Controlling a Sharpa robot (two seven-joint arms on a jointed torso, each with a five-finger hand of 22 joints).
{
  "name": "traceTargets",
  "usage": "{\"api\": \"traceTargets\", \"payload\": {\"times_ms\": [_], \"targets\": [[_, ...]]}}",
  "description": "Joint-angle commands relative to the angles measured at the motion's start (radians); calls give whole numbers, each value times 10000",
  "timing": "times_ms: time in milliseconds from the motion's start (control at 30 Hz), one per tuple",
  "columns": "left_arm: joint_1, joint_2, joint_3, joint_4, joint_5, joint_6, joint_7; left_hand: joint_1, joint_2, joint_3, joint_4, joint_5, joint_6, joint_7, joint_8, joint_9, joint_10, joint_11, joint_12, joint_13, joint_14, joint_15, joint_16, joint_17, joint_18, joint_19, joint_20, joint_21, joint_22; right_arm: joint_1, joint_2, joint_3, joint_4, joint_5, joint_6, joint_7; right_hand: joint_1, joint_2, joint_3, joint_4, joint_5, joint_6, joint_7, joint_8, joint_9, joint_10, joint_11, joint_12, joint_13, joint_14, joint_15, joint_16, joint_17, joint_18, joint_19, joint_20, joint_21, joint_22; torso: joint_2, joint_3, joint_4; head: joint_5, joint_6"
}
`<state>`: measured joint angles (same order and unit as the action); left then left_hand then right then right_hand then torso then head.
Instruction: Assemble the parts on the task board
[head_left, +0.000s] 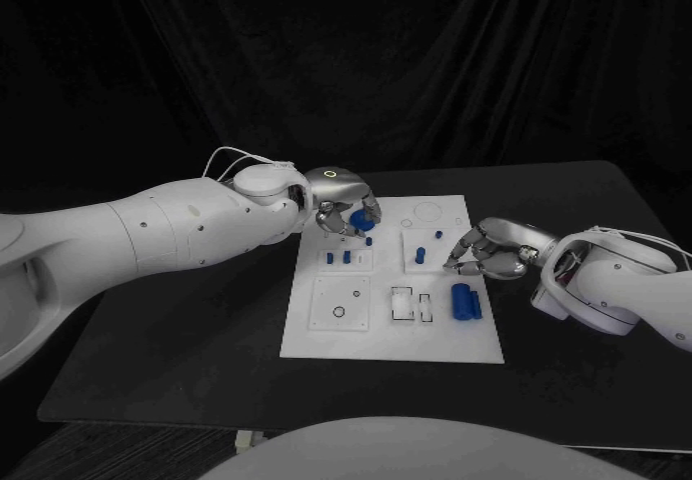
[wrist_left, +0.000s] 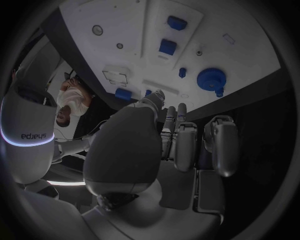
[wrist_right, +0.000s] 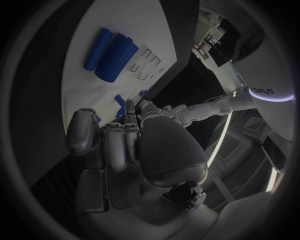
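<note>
While both curled hands (head_left: 343, 208) (head_left: 490, 255) grip nothing I can tell, two blue cylinders (head_left: 464, 301) lie lengthwise toward the robot.

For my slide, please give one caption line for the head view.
Two white arms reach over the white task board: the left robot hand above a round blue part, the right robot hand at its right edge.

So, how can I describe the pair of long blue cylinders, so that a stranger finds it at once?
Start at the white task board. Go to its right edge, just below the right robot hand. The blue cylinders lie there side by side, much longer than the small blue pieces nearby.
</note>
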<state>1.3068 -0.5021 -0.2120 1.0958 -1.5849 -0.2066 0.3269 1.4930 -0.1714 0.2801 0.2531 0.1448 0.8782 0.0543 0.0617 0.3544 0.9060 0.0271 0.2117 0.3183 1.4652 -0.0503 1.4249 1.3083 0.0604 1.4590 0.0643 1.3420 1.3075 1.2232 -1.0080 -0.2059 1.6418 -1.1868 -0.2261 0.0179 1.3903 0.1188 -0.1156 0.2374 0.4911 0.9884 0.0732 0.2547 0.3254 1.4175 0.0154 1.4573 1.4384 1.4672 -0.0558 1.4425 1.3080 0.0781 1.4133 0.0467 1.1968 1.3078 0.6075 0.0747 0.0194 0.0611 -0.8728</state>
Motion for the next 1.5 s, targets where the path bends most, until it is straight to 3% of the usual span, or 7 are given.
{"api": "traceTargets", "payload": {"times_ms": [33,167,400,667,967,1067,1500], "targets": [[-67,104,14,-145,-1153,-187,28,49,-65,-1,-83,27,112,131,85,-78,85,35,-66,-122,487,-25,-10,862,-66,-23,-65,-66,1914,17,-19,5,64,127,-422,446,215,66,-15,80,16,72,-11,57,19,299,-200,48,-962,390,-99,71,311,-10,105,4,134,1594,4,20,-14,0,2],[-129,183,14,-240,-1251,-370,-224,29,-68,20,-134,15,268,185,91,-199,206,51,-62,-277,483,-11,-7,831,-64,-24,-48,-90,1910,17,-48,5,94,145,-498,580,211,25,-24,103,16,84,-21,61,21,354,-213,88,-894,430,-115,124,400,-37,175,-12,269,1637,-12,28,-18,-47,2],[-180,325,14,-353,-1294,-460,-611,48,-62,290,-285,547,579,192,83,-448,671,69,38,-529,469,-1,2,761,-60,-18,-34,-122,1910,16,-24,5,44,153,-394,601,181,15,-36,143,14,90,-21,62,21,348,-215,79,-919,429,-120,112,373,-32,173,-19,246,1633,-12,18,7,-86,2],[-354,681,16,-739,-1304,-356,-813,40,-45,458,-411,775,832,111,172,-505,744,67,43,-616,419,-4,-47,664,-42,-62,-33,-214,1888,14,52,5,18,155,-333,644,173,21,-34,156,18,89,-21,61,20,324,-215,57,-966,412,-120,79,309,-14,139,-20,159,1608,-11,15,-8,-91,2],[-577,945,17,-1107,-1305,-173,-827,2,-77,512,-496,771,809,101,132,-547,929,43,149,-590,397,-15,-66,618,-37,-75,-43,-244,1883,14,75,5,4,211,-253,624,168,24,-33,166,20,88,-21,60,19,304,-214,38,-1004,401,-119,59,271,-6,125,-21,122,1598,-1,13,-1,-144,2],[-621,980,17,-1197,-1305,-141,-846,-86,-115,521,-510,687,733,-24,77,-591,888,71,130,-606,347,-5,-155,490,-22,-113,-41,-324,1860,13,88,5,-14,227,-198,604,168,25,-33,169,21,87,-21,59,19,284,-214,20,-1041,391,-119,41,238,7,100,-21,59,1580,-8,12,3,-146,2],[-692,1095,18,-1425,-1305,-136,-917,-135,-105,587,-561,672,605,-138,35,-658,834,125,91,-644,317,30,-198,419,-19,-131,-18,-366,1850,12,81,4,-63,242,-92,542,171,21,-30,174,26,79,-22,54,17,266,-214,4,-1070,378,-117,20,200,18,77,-21,1,1565,-10,11,-2,-168,2]]}}
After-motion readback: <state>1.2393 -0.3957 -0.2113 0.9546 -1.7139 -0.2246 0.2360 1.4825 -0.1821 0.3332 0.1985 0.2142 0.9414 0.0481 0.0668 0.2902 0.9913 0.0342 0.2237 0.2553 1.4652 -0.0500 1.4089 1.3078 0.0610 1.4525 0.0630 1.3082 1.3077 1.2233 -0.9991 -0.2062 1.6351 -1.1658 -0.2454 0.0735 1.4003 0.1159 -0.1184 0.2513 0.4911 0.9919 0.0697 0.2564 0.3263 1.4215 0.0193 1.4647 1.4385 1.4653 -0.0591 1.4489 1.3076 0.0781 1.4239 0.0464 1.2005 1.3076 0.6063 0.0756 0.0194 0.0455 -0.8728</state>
